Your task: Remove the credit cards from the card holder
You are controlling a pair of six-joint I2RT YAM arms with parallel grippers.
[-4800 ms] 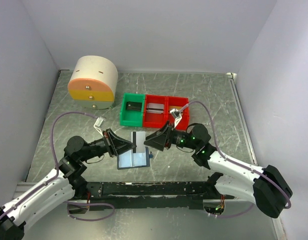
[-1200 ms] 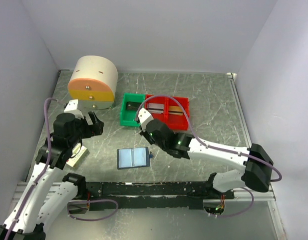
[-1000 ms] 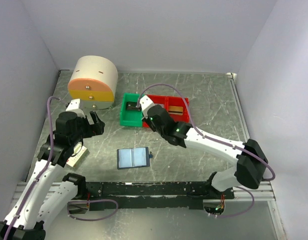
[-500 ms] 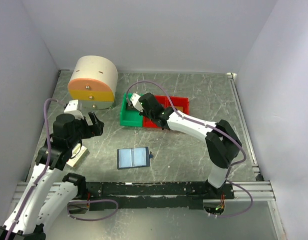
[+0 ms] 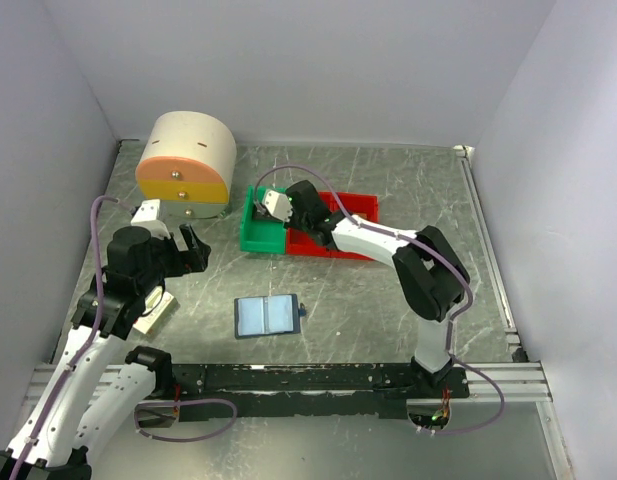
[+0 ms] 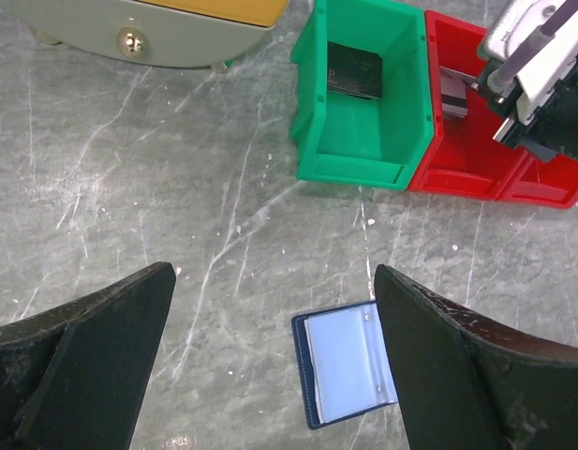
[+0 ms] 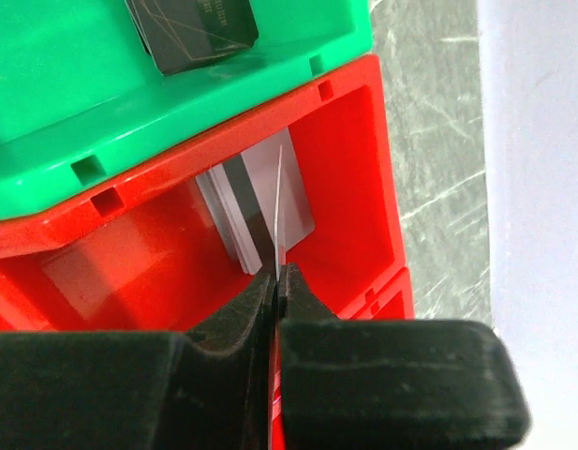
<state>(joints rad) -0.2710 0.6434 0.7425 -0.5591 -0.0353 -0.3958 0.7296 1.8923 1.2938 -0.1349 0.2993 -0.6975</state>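
Over the red bin: the right gripper [image 7: 277,281] hung nose-down, jaws pressed together on a thin credit card [image 7: 280,197] held edge-on, its free end pointing into the bin. Whether it touched anything below, the wrist view did not show.
Red bin [image 7: 349,141]: it sat flush against the green bin [image 6: 359,171]. Grey cards [image 7: 293,202] with a dark stripe lay inside, right under the pinched one.
Green bin contents: a small stack of dark cards [image 6: 354,70], flat at the far end.
Card holder [image 5: 267,315]: it was wide open on the counter [image 5: 408,190], pale lining up and strap tab on its right edge. It lay nearer the arm bases than the bins and well apart from both grippers, and its facing pockets looked bare in the left wrist view.
Left gripper [image 6: 272,277]: up off the counter on the left side, jaws spread wide, nothing between them. The open holder showed below, off toward the right finger.
Drawer unit [image 5: 186,160]: cream and rounded, with orange and yellow fronts, parked in the back-left corner.
Cream box [image 5: 156,310]: tucked beside the left arm, partly hidden under it.
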